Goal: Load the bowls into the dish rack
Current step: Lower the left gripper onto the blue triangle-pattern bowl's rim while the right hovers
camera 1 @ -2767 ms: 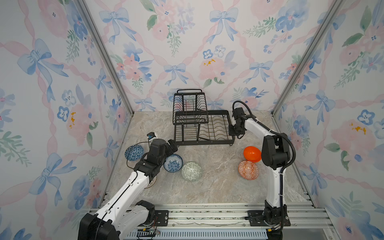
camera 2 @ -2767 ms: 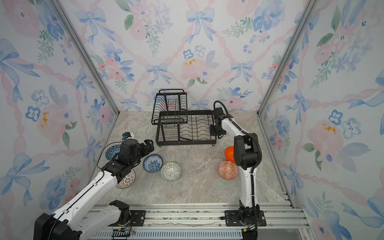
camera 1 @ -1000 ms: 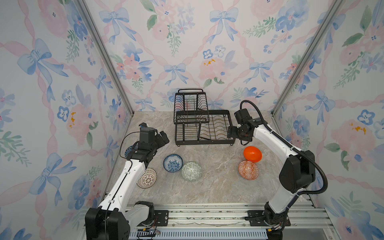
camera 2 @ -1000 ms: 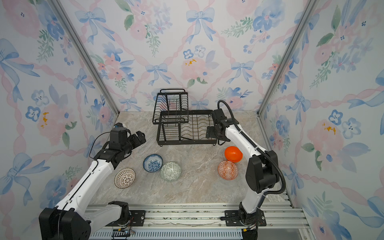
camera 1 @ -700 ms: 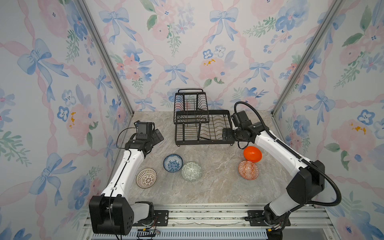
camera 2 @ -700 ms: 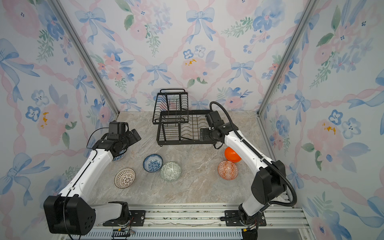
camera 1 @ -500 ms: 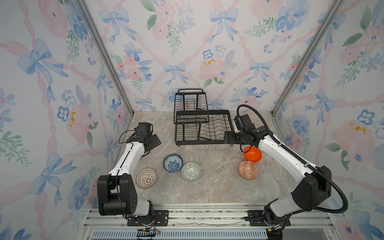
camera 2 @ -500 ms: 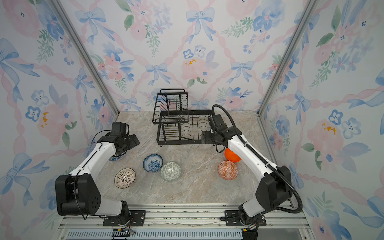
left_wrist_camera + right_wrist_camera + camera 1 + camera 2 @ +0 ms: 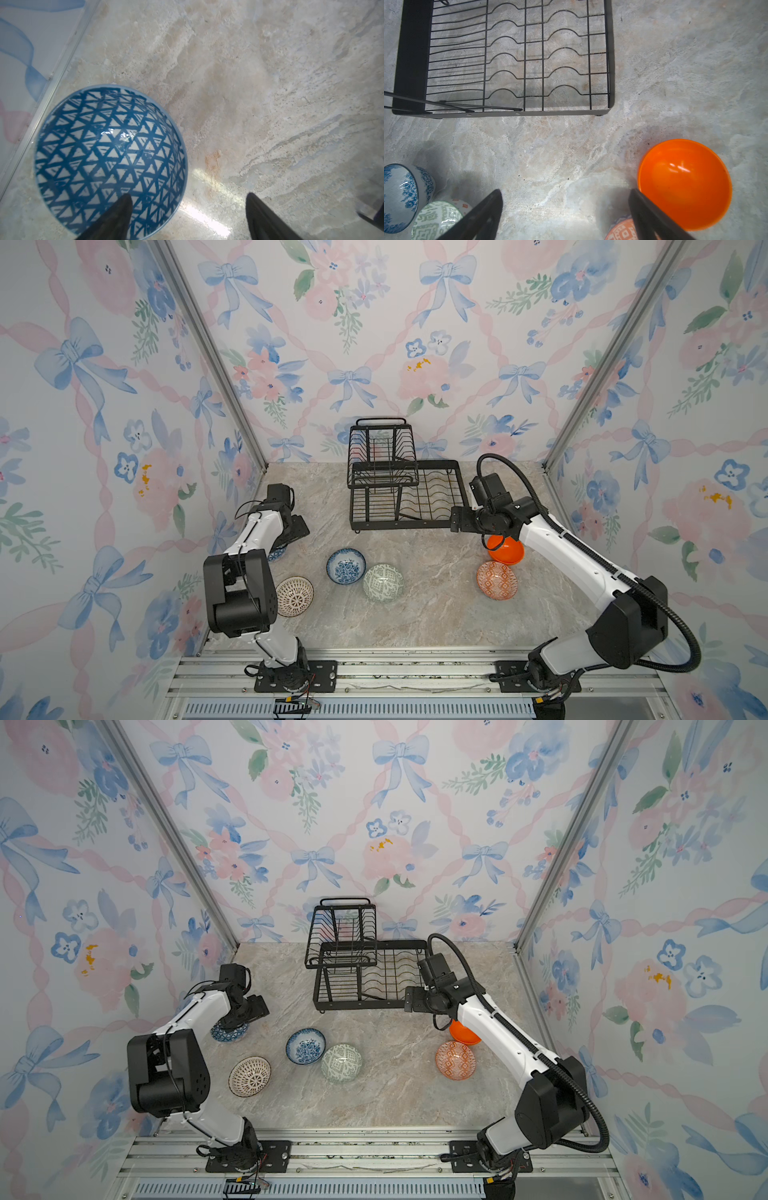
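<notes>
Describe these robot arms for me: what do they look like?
The left arm and right arm have white tubular links and chunky black joints. A ribbed black hose runs along the right arm. The left claw and right claw each have two black tapering fingers.

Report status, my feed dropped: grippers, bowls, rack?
Left gripper open, straddling rim of dark-blue bowl. Right gripper open, beside orange bowl. Dish rack empty. Nothing blocking.
</notes>
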### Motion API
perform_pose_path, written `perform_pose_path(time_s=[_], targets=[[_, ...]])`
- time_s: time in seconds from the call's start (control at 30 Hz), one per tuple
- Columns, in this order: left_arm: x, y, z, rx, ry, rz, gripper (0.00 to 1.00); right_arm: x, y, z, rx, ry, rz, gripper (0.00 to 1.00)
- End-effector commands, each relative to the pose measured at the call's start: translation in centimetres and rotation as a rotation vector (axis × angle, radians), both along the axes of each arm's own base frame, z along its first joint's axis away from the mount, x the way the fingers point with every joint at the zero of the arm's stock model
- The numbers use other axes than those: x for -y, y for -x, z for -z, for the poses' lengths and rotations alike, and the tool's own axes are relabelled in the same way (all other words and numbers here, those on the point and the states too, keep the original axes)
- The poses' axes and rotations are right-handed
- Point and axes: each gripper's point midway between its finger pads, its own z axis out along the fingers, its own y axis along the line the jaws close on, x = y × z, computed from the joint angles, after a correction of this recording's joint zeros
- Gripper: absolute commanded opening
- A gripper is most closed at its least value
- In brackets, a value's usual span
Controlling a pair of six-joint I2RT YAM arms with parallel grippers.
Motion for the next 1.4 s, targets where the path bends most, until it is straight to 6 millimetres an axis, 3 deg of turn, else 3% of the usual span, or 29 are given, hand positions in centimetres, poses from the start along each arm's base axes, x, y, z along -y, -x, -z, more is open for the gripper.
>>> perform_pose_path(time_s=[0.0, 0.27, 0.63, 0.97, 1.1, 1.17, 1.37], targets=[[-0.7, -0.4, 0.8, -0.056, -0.044, 0.058, 0.80, 0.7, 0.7, -0.6, -0.001, 0.011, 0.031, 0.97], [-1.8, -2.1, 2.1, -0.087, -0.048, 0.068, 0.65, 1.4, 1.7, 0.4, -0.027, 0.021, 0.051, 0.97], [-1.8, -4.0, 2.4, -0.073, 0.003, 0.066, 0.25, 1.5, 1.3, 1.1, -0.047, 0.033, 0.086, 0.97], [-3.2, -3.8, 2.3, -0.090, -0.005, 0.052, 0.24, 1.0, 0.5, 0.9, -0.046, 0.021, 0.095, 0.97], [-3.5, -3.8, 2.1, -0.080, 0.010, 0.046, 0.14, 1.1, 0.7, 1.3, -0.059, 0.023, 0.098, 0.97], [-3.2, -3.8, 2.2, -0.076, 0.030, 0.048, 0.08, 1.2, 0.8, 1.4, -0.060, 0.026, 0.101, 0.97], [-0.7, -4.2, 1.8, -0.032, 0.146, 0.047, 0.06, 1.6, 1.0, 1.3, -0.058, 0.034, 0.113, 0.97]])
